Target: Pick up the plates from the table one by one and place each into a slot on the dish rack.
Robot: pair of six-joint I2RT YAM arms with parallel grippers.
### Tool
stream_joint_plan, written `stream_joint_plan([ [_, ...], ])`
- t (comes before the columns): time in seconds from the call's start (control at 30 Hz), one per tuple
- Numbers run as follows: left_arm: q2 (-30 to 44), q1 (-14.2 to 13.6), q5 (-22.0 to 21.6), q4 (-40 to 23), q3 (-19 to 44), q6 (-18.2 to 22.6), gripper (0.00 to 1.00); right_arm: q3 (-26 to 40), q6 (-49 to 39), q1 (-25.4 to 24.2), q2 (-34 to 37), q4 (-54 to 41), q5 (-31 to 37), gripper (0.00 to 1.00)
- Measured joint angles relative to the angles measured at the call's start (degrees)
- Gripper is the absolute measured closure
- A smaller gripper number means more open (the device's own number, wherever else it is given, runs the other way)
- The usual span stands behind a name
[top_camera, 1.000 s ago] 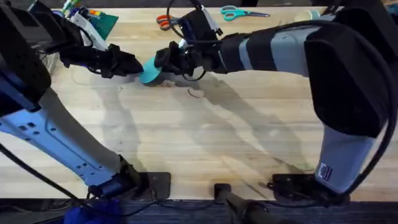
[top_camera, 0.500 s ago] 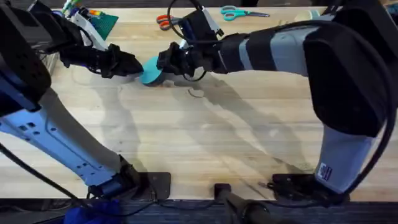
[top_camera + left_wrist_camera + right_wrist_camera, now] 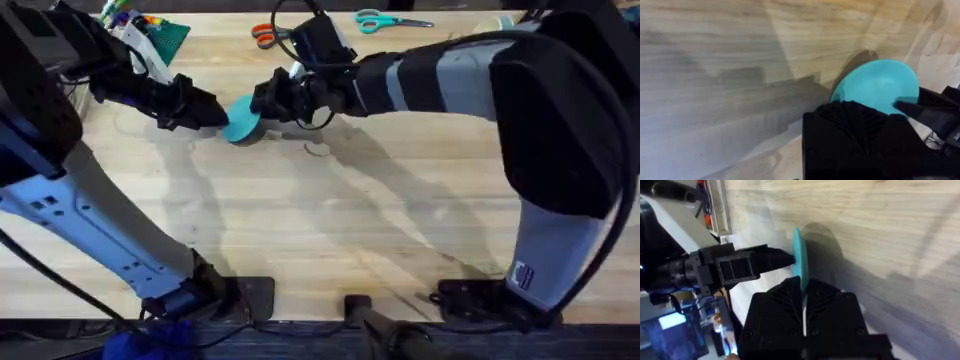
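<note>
Turquoise plate (image 3: 241, 119) held up on edge above the table (image 3: 330, 230) near its far edge, pinched at one rim by the closed right gripper (image 3: 262, 102), opposite rim met by the left gripper (image 3: 212, 113), jaw state there unclear.

The desk (image 3: 330, 230) is pale planked wood with obvious grain, pretty matt. The turquoise plate (image 3: 880, 90) looks like smooth plastic, low sheen. Both end effector bodies are matt black ribbed plastic.
</note>
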Motion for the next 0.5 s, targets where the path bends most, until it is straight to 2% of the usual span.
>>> stream_joint_plan([
  [0.2, -2.48, -0.04, -0.89, -4.37, 2.75, 0.69, 0.96, 0.0, -0.7, -1.37, 0.0, 0.11, -4.1, 0.97],
  [0.5, -18.71, -0.04, -1.2, -9.95, 5.52, 1.48, 0.96, 0.0, -5.69, -2.74, 0.0, 0.13, -8.52, 0.97],
])
